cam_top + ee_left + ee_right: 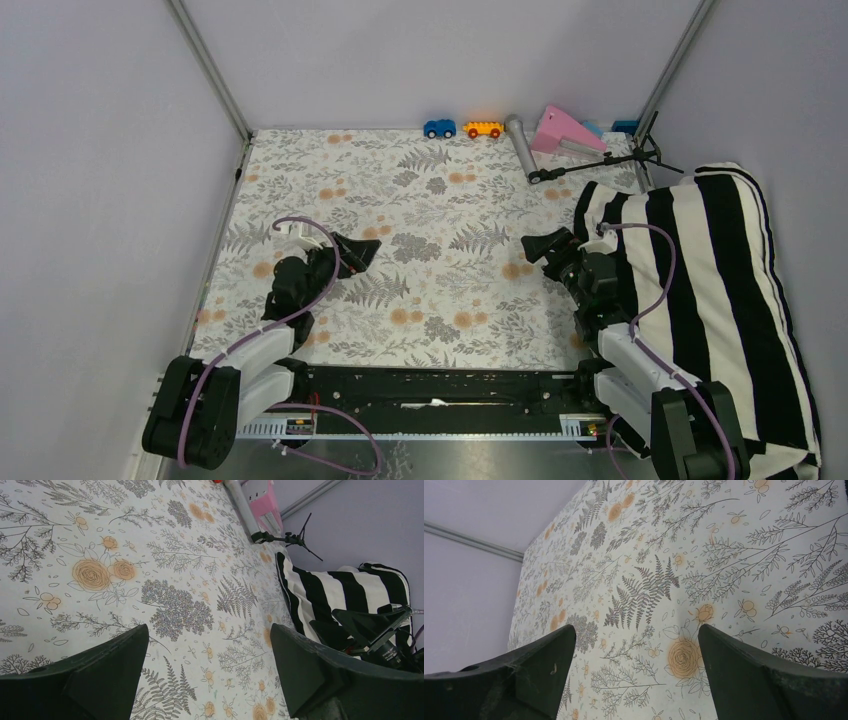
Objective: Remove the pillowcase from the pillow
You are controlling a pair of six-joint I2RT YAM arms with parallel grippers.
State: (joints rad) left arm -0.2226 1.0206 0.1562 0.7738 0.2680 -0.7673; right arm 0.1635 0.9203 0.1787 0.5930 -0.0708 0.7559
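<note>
The black-and-white striped pillowcase (pixel 700 290) lies bulging along the right side of the table, running from the far right down to the near edge; it also shows in the left wrist view as the pillowcase (pixel 325 587). The pillow is hidden inside it. My right gripper (pixel 535 248) stands open just left of the pillowcase's far corner, pointing toward the table's middle; between the right gripper (pixel 636 630) jaws only cloth shows. My left gripper (pixel 362 252) hangs open over the left-middle of the table, far from the pillowcase; the left gripper (pixel 210 630) holds nothing.
A floral table cloth (pixel 420 200) covers the table. Along the back edge sit a blue toy car (pixel 439 128), an orange toy car (pixel 484 129), a grey tube (pixel 521 143), a pink block (pixel 566 130) and a small black tripod (pixel 600 162). Grey walls enclose three sides.
</note>
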